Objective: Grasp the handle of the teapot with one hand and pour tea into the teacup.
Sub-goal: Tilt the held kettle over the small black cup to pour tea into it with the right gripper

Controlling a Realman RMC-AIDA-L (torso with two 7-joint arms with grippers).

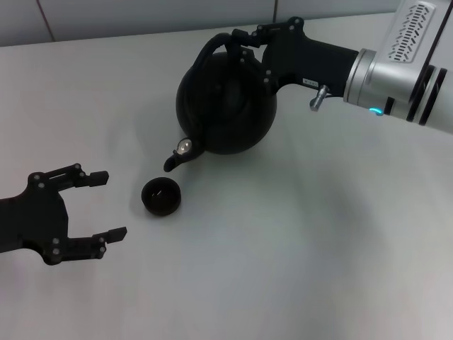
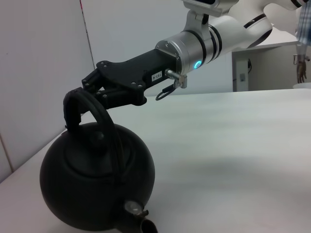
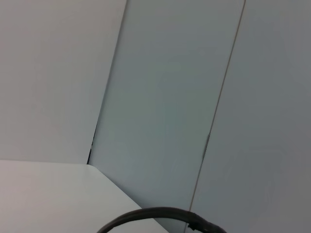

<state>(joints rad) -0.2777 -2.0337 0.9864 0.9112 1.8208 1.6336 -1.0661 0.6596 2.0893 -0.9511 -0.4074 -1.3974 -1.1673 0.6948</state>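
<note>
The black teapot (image 1: 226, 106) is tipped forward, its spout (image 1: 173, 161) pointing down just behind the small dark teacup (image 1: 161, 196). My right gripper (image 1: 239, 44) reaches in from the right and is shut on the arched handle (image 1: 209, 53) at the top of the pot. The left wrist view shows that same grip (image 2: 95, 90) on the handle (image 2: 90, 109) above the teapot (image 2: 97, 179). A thin arc of the handle (image 3: 146, 213) crosses the right wrist view. No tea shows at the spout or in the cup. My left gripper (image 1: 115, 204) rests open, left of the teacup.
The white table (image 1: 318, 248) runs back to a pale panelled wall (image 1: 141, 18). In the left wrist view a white cabinet (image 2: 262, 68) stands beyond the table's far side, with a person's hand (image 2: 301, 68) next to it.
</note>
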